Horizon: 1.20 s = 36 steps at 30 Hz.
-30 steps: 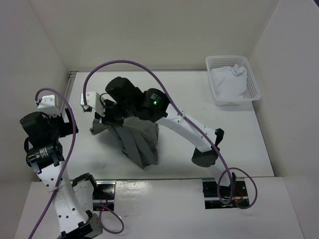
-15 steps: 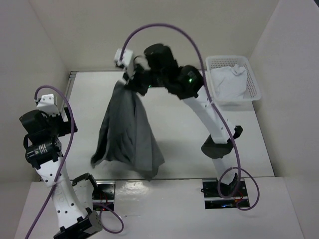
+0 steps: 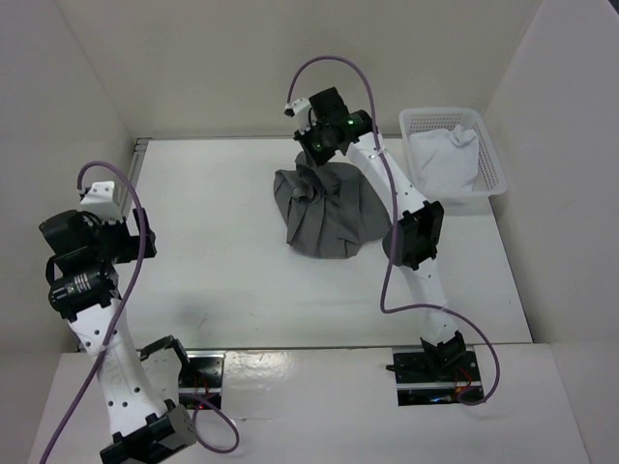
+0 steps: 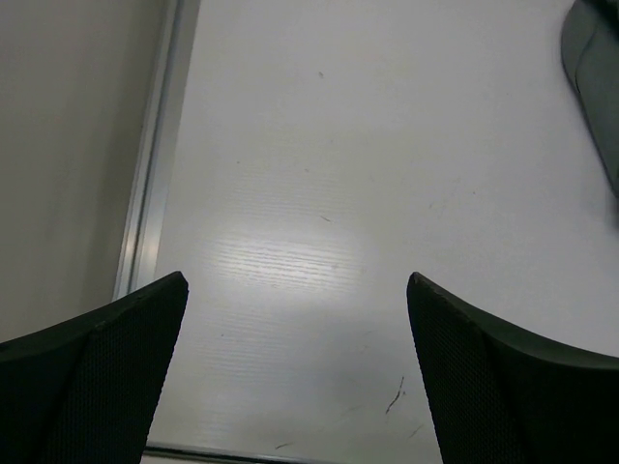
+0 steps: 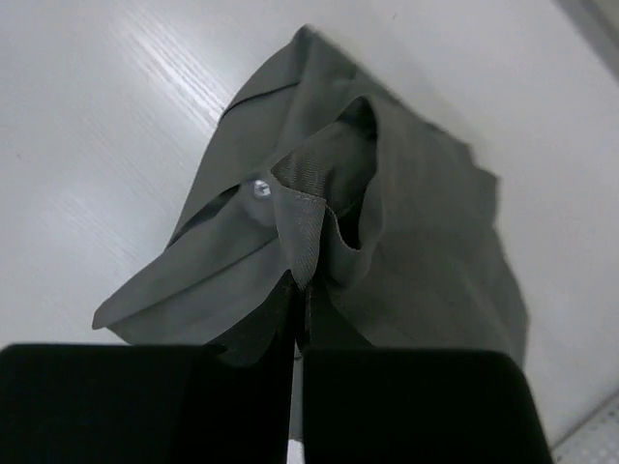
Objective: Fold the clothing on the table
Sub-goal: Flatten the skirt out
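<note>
The skirt (image 3: 324,215) lies in a bunched grey heap near the middle of the far side of the table (image 3: 213,232), near the basket (image 3: 490,145) on its left side. Part of it is pulled up toward my right gripper (image 5: 298,314). On the right wrist camera I see the 2 fingers clenched together on a strip of the waistband, which rises in a fold between them. A small silver stud (image 5: 261,188) shows on the fabric just beside that fold. The rest of the skirt drapes down onto the table in loose pleats.

The white lattice basket sits at the far right corner of the table. It holds 1 crumpled white cloth (image 3: 445,159), which fills most of it.

My left gripper (image 4: 295,280) hangs over the bare left side of the table, well apart from the skirt. Its jaws are spread wide and hold nothing. Only a dark sliver of the skirt (image 4: 592,77) shows at the upper right of that view.
</note>
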Tool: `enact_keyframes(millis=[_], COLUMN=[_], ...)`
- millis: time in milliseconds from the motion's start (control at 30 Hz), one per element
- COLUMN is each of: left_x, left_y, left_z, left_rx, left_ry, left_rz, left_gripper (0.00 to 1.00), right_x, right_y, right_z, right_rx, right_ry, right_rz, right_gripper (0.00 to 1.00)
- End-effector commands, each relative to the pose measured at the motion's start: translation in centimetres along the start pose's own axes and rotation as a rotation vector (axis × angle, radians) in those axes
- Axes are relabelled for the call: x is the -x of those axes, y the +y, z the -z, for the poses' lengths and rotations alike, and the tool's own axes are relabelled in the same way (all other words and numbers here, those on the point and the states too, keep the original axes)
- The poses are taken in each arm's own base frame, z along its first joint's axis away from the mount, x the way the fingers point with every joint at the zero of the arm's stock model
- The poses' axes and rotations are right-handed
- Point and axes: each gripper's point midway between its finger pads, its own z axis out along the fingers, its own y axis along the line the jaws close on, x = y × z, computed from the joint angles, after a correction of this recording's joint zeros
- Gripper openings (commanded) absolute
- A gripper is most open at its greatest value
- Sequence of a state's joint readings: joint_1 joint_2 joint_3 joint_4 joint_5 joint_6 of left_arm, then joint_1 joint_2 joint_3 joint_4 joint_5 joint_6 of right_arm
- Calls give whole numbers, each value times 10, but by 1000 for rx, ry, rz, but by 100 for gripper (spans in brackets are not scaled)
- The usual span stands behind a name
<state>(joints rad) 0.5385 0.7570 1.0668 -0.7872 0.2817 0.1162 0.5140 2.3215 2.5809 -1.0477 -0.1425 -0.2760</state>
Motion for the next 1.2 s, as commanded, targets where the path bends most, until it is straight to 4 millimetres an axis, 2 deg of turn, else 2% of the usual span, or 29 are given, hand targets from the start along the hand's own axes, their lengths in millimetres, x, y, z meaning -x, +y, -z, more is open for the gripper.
enact_keyframes(millis=[0,67,133,200,233,267,300,367,400,433,467,500,533,567,633,667,733,833,867,933,967,1033,1067,1167], left_x=[0,-2,-13,-16,-23,-19,-21,-2,1,9,8,8,9,9,2,-4,-15,-25,-24,-35,-35,-42,-46,-50], left_y=[-33,-52,-71,-82,-95,-95,-97,-99,-101,-97,-95,-95,-95,-94,-97,-101,-104,-109,-107,-112,-110,-115,-115,-116], left_z=[-8,-17,-35,-47,-58,-65,-71,-77,-78,-78,-80,-80,-83,-83,-85,-85,-87,-89,-88,-88,-89,-88,-89,-89], left_rx=[-209,-330,-431,-474,-517,-494,-486,-457,-453,-439,-446,-446,-446,-447,-459,-482,-494,-502,-492,-510,-502,-515,-516,-527], left_ry=[-2,21,69,94,133,132,142,104,99,77,83,83,82,78,89,95,114,132,122,148,147,163,172,176], left_rz=[-103,-122,-142,-174,-199,-226,-243,-227,-192,-182,-167,-167,-168,-183,-205,-231,-265,-319,-334,-374,-389,-410,-409,-430], left_gripper=[100,100,100,100,100,100,100,100,100,100,100,100,100,100,100,100,100,100,100,100,100,100,100,100], right_x=[-3,-5,-10,-10,-10,-12,-3,-2,2,8,2,2,-3,-10,-6,1,9,21,24,29,27,30,28,25], right_y=[7,13,17,18,25,29,51,88,125,146,171,211,233,252,291,295,287,254,231,205,182,161,141,113], right_z=[-12,-14,-15,-6,-1,2,18,33,53,61,71,86,101,107,132,141,134,122,112,101,93,82,77,66], right_rx=[24,60,81,81,117,140,185,303,371,413,475,553,608,657,708,698,627,511,473,421,380,332,274,197], right_ry=[4,7,19,19,16,20,-5,-20,-35,-60,-44,-59,-47,-34,-74,-103,-109,-116,-110,-109,-90,-91,-77,-59], right_rz=[-19,-20,-14,-14,-16,4,45,114,206,258,296,390,432,471,568,586,580,534,483,423,378,333,296,248], right_gripper=[0,0,0,0,0,0,0,0,0,0,0,0,0,0,0,0,0,0,0,0,0,0,0,0])
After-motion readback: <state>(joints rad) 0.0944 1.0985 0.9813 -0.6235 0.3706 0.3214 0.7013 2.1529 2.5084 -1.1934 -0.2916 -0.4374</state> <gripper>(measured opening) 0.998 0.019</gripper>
